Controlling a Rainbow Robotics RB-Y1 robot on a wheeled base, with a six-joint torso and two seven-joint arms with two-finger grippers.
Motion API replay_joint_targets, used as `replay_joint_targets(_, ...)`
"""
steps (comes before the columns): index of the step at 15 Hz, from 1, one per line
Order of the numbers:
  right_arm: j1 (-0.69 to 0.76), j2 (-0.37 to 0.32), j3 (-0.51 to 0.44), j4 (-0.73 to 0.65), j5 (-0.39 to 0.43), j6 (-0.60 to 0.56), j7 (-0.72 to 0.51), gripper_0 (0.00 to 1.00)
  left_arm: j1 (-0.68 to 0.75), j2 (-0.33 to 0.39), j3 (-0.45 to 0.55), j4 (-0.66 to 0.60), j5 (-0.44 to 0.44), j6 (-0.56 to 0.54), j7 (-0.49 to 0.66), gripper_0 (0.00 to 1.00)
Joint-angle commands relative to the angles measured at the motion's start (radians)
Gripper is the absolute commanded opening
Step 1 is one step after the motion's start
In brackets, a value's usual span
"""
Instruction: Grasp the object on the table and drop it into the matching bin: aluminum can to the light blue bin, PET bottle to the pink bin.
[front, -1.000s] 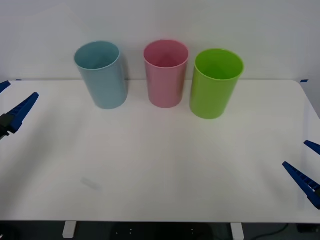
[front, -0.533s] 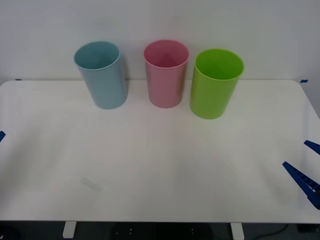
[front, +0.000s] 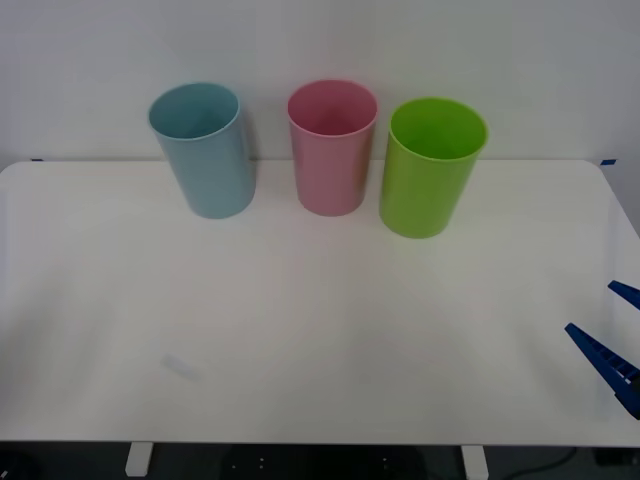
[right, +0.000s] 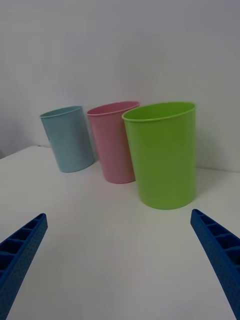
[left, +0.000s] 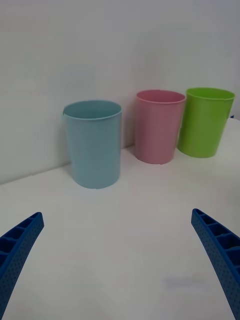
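i see three bins standing upright in a row along the far edge of the table (front: 320, 330), close to the white wall. the light blue bin (front: 203, 150) is at the left, the pink bin (front: 331, 147) in the middle, and a lime green bin (front: 431, 166) at the right, a little nearer to me than the other two. the blue and pink ones stand apart with a gap between them; pink and green sit just beside each other.

i cannot find the aluminum can anywhere on the table surface, and from here i cannot tell what lies inside the bins.

my right end effector (front: 620, 345) hangs at the near right edge of the table, released, its blue ribbed fingers (right: 220, 255) spread wide with nothing between them, facing the green bin. my left end effector (left: 117, 260) is released as well, fingers (left: 17, 250) wide apart and holding nothing, looking across bare table toward the light blue bin.

a faint grey smudge (front: 181, 366) marks the table at the near left.
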Motion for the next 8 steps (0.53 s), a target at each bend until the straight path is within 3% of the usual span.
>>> replay_joint_targets(1,0.000,0.000,0.000,0.000,0.000,0.000,0.000,1.00,-0.008,-0.037,-0.010,0.000,-0.001,0.001,-0.007,1.00)
replay_joint_targets(8,0.000,0.000,0.000,0.000,0.000,0.000,0.000,1.00,-0.039,-0.078,-0.053,0.000,-0.027,0.000,-0.010,1.00)
